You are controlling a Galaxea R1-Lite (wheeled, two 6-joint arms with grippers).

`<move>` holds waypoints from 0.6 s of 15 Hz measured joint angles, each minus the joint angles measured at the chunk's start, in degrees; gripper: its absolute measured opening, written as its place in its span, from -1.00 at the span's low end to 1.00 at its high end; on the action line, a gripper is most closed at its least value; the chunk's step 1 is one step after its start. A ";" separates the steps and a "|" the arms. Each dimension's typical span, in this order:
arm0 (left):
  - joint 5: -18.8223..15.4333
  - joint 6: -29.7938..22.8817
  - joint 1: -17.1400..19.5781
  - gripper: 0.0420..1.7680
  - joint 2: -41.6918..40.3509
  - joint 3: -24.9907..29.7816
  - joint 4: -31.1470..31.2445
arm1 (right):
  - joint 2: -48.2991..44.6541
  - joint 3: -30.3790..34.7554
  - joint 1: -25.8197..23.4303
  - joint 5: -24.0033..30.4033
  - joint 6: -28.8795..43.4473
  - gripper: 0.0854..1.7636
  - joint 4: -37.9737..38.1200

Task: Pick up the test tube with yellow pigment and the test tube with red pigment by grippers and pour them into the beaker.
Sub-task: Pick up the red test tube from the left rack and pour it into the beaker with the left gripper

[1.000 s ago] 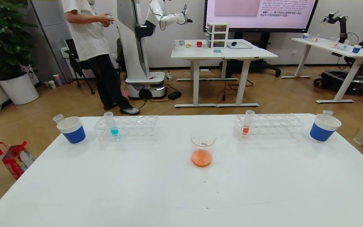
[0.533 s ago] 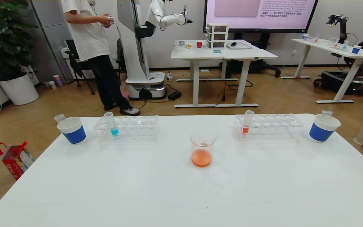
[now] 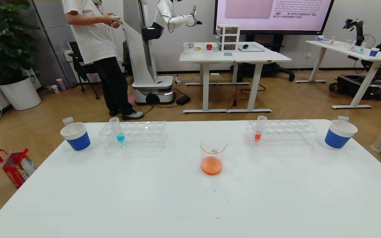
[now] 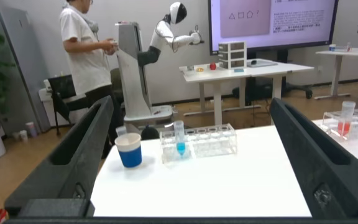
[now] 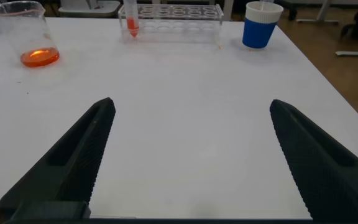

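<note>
The beaker (image 3: pixel 213 155) stands mid-table with orange liquid at its bottom; it also shows in the right wrist view (image 5: pixel 30 34). The test tube with red pigment (image 3: pixel 259 130) stands upright at the left end of the right-hand rack (image 3: pixel 289 132), and shows in the right wrist view (image 5: pixel 130 18) and the left wrist view (image 4: pixel 345 121). No tube with yellow liquid is in view. Neither gripper shows in the head view. My left gripper (image 4: pixel 191 106) is open and empty, high near the table's left side. My right gripper (image 5: pixel 191 104) is open and empty over bare table near the front.
A tube with blue liquid (image 3: pixel 117 130) stands in the left rack (image 3: pixel 141 134). A blue-and-white paper cup (image 3: pixel 75 136) with an empty clear tube stands at far left, another cup (image 3: pixel 339 134) with a tube at far right. A person and another robot stand beyond the table.
The empty tube in the left cup has shifted slightly to the right. The person behind has shifted. The table's other things have not moved.
</note>
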 joint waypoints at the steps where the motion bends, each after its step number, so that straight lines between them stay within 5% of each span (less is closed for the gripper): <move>1: 0.17 -0.44 0.00 0.97 -1.43 3.46 -0.16 | 0.00 0.00 0.00 0.00 0.00 0.97 0.00; 5: 0.63 -1.97 0.05 0.97 -3.74 16.29 1.83 | 0.00 0.00 0.00 0.00 0.02 0.97 0.00; 9: 2.95 -2.26 0.10 0.97 -4.04 18.79 8.68 | 0.00 0.00 0.00 0.00 0.00 0.97 -0.02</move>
